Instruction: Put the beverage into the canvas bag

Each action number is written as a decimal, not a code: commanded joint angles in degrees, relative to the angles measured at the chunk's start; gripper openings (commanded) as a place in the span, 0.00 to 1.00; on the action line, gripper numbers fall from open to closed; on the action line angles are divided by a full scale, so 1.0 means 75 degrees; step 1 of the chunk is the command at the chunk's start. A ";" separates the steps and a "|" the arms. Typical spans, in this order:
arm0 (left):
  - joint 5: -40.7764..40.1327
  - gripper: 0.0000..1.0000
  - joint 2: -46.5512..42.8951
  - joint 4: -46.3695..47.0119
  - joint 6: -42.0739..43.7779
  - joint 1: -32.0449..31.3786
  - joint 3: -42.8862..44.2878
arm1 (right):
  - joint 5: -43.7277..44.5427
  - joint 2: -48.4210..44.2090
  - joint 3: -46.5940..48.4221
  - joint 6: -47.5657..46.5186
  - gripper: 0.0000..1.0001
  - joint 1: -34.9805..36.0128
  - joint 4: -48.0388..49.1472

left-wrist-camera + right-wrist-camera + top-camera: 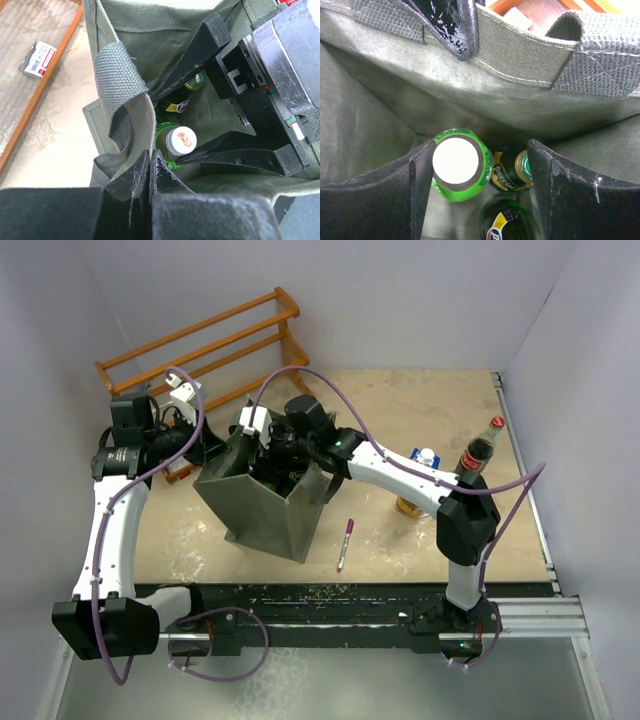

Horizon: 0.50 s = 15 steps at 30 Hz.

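White walls (400, 300) on three sides, light even and diffuse. Tan tabletop (430, 410), scuffed white toward the front. Orange wooden rack (200, 340) in the back-left corner, set at an angle. Aluminium rail (540, 612) along the near-right edge.

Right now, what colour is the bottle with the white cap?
Bright green; the bottle in the bag shows best in the right wrist view.

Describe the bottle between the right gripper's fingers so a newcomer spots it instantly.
Look into the grey-green canvas bag standing mid-table, its rim pinched by the left gripper. Inside, between the fingers of the open right gripper, stands a bright green bottle. Its white cap sets it apart from the darker bottles beside it.
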 commanded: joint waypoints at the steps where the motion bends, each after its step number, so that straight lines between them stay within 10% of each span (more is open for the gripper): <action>1: 0.0044 0.00 -0.0099 0.0014 0.0129 0.0031 0.0002 | -0.0038 -0.0046 0.0542 0.0101 0.77 -0.0040 -0.0207; 15: 0.0088 0.00 -0.0045 0.0104 -0.0046 0.0032 0.0094 | -0.0104 -0.0904 0.1561 0.0088 0.85 -0.0066 -0.0840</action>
